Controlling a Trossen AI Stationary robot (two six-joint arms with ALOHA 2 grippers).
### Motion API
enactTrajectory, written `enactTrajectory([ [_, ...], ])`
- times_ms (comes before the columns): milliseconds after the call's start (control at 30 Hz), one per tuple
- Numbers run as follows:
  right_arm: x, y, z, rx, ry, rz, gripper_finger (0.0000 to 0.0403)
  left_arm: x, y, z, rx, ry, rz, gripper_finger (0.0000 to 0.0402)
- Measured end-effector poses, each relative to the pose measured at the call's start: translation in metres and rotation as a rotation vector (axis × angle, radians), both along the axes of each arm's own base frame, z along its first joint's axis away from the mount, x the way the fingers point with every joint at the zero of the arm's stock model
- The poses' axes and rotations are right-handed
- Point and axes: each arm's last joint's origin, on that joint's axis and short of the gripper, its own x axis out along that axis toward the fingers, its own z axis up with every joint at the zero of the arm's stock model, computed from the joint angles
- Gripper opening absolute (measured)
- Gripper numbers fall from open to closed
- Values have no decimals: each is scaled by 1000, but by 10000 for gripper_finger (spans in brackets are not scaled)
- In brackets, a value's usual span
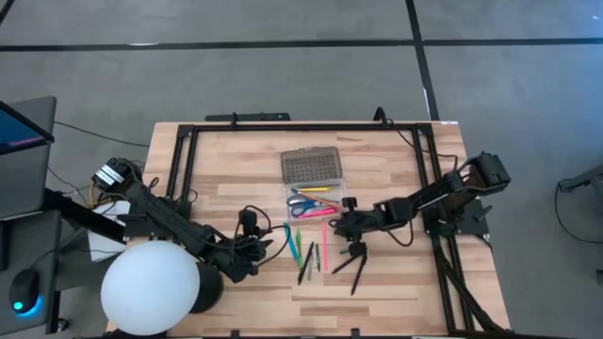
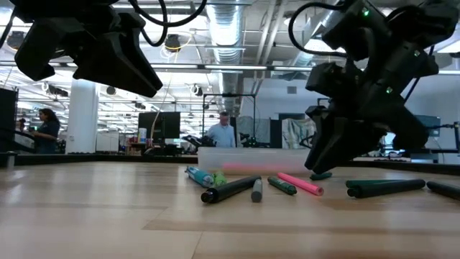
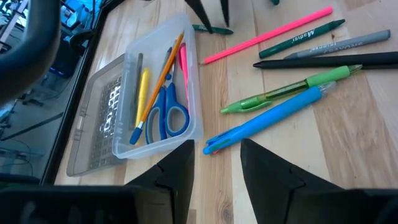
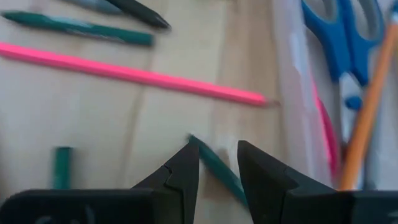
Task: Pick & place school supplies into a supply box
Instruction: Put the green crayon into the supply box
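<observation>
Translucent supply box [image 3: 155, 134], lid flat open, sits mid-table holding 1 blue-handled scissors [image 3: 168, 115] and roughly 4 pens. About 10 pens, pencils and crayons [image 3: 280, 93] lie beside it on pale wood table [image 1: 396, 273]. Left gripper [image 3: 216, 165] and right gripper [image 4: 217, 165] hover, fingers apart, empty. 2 people stand in the office behind.

1. The place is a big open lab or workshop office
2. The low view shows a ceiling [image 2: 237, 29] with bare pipes, ducts and long strip lights
3. Monitors [image 2: 162, 126] and desks stand behind the wooden table [image 2: 108, 208]
4. A person [image 2: 224, 133] stands far back, another person [image 2: 44, 129] stands at the side
5. The high view shows a grey floor [image 1: 283, 85] with dark lines
</observation>
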Motion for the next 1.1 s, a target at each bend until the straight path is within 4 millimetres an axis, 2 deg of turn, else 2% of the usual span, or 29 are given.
enactTrajectory([
  [367,-3,-3,-3,4,43,-55,102,0,0,0,-1,0,0,125],
  [867,-10,-4,-6,104,127,-192,102,0,0,0,-1,0,0,125],
  [1100,-13,-4,-6,145,178,-233,79,0,0,0,-1,1,0,125],
])
